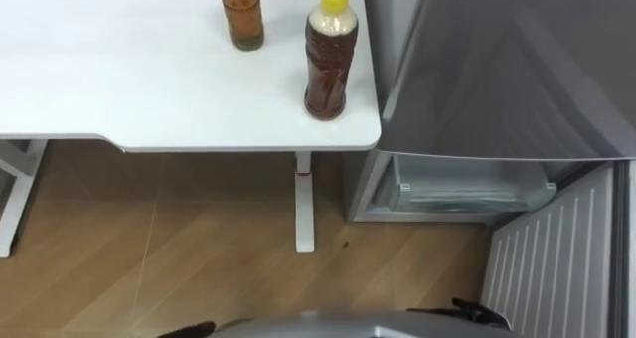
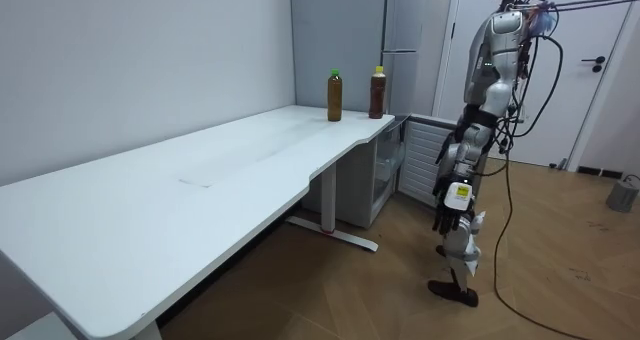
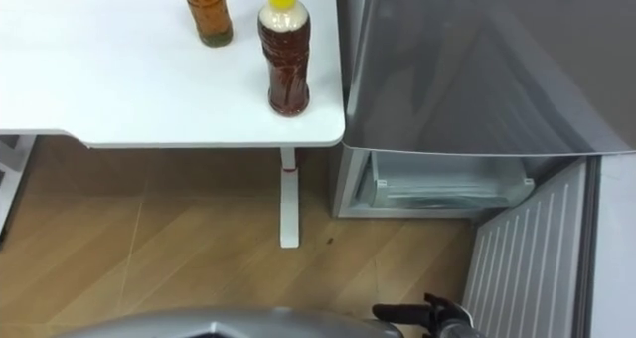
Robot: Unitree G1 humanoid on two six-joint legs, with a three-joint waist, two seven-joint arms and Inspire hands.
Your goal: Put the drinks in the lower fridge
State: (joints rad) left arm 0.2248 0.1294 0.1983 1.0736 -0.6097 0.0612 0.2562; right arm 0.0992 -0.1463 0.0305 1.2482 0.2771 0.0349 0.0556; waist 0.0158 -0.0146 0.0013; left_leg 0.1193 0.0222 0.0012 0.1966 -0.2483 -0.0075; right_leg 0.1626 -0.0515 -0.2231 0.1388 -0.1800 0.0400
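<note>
Your yellow-capped bottle (image 1: 330, 60) and the amber bottle (image 1: 240, 15) stood on the bench (image 1: 149, 89) corner beside the fridge (image 1: 497, 70), its lower door (image 1: 556, 268) open. Your left hand (image 2: 450, 205) hung loose-fingered and empty; your right hand (image 3: 427, 316), I couldn't tell.

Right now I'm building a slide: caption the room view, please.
Robot stands beside the open lower fridge; two bottles wait on the white table's corner.
</note>
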